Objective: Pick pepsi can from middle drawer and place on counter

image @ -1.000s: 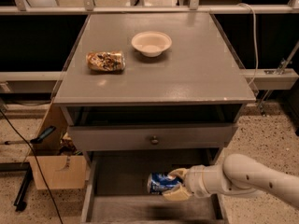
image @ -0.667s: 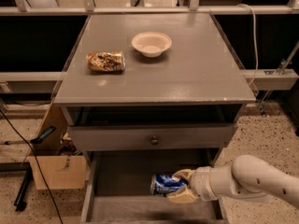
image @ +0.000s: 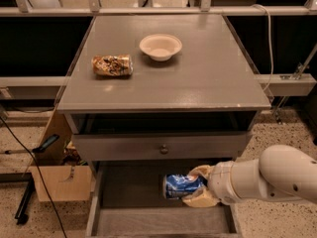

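Note:
The blue pepsi can (image: 179, 186) lies on its side between my gripper's tan fingers (image: 199, 200), over the floor of the open middle drawer (image: 133, 192). My gripper (image: 197, 186) reaches in from the right on a white arm and is shut on the can. The grey counter (image: 198, 78) is the cabinet top above. The can's right end is hidden by the fingers.
A tan-brown patterned can (image: 112, 65) lies on its side at the counter's left. A white bowl (image: 160, 46) sits at the counter's back middle. A drawer front with a round knob (image: 164, 149) overhangs the open drawer. A cardboard box (image: 59, 181) stands on the floor at left.
The gripper with the pepsi can has shifted a little to the right and well up over the drawer. Nothing on the counter has moved.

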`<state>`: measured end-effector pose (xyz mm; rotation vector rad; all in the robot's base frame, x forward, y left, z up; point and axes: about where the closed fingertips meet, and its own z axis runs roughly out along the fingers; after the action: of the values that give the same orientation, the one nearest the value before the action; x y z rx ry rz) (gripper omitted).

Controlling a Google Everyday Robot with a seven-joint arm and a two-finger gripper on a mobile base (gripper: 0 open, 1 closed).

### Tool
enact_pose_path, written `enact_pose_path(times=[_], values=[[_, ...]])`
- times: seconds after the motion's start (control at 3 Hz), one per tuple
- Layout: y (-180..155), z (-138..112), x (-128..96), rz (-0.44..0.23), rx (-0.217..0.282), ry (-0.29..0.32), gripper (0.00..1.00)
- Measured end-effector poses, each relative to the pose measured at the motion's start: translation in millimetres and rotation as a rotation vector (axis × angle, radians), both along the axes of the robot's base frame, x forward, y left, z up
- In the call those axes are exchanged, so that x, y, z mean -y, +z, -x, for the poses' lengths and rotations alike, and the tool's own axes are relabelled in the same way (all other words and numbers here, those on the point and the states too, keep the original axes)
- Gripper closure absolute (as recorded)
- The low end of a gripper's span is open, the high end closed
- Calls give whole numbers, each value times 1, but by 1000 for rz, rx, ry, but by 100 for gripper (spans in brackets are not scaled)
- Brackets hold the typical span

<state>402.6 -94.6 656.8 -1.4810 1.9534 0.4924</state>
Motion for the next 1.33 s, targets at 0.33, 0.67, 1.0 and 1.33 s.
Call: enact_pose_path(times=[0.33, 0.67, 1.0, 1.33], values=[[-2, 0, 0, -2, -3, 1, 100], [-10, -1, -14, 24, -11, 25, 100], [9, -1, -17, 70, 42, 28, 100], [56, -7, -4, 125, 120, 11, 100]])
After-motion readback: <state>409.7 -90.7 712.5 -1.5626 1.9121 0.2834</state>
